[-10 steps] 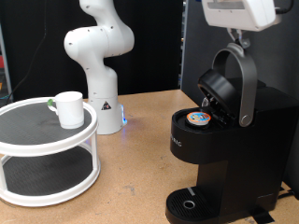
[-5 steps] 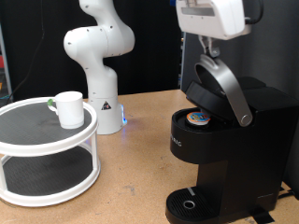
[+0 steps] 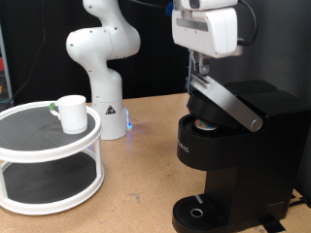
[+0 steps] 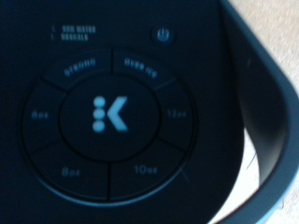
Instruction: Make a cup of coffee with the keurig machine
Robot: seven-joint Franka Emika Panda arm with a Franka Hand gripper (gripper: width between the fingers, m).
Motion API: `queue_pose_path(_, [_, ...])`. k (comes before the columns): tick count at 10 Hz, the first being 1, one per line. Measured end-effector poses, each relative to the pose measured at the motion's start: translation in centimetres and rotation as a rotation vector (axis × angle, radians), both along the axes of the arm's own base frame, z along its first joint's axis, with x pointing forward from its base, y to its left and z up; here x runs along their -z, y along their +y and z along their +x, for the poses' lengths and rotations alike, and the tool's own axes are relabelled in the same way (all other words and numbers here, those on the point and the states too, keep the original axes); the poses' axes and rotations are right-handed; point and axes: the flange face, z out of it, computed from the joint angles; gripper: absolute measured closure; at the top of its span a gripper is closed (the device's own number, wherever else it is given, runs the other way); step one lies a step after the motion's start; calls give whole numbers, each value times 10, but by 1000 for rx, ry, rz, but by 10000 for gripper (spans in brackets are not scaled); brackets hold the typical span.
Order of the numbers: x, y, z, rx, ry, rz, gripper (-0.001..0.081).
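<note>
Pressing down at the upper right of the exterior view, the tool [image 3: 201,70] meets the nearly closed lid of the keurig machine [image 3: 233,155]; its finger spread cannot be told. At left, the cup [image 3: 71,113] sits on a white two-tier stand [image 3: 49,160].

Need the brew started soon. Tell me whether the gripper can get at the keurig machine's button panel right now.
Probably yes: the gripper hangs directly over the keurig machine, at its lid handle, and the button panel fills the wrist view unobstructed.
</note>
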Motion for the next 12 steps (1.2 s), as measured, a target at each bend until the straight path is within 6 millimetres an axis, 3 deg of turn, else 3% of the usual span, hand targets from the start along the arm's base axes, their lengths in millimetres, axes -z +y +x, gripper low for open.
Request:
queue_pose_path(5, [73,-4,2,12,66,-68,804])
queue_pose_path(12, [80,-5,3,15,51,-70,804])
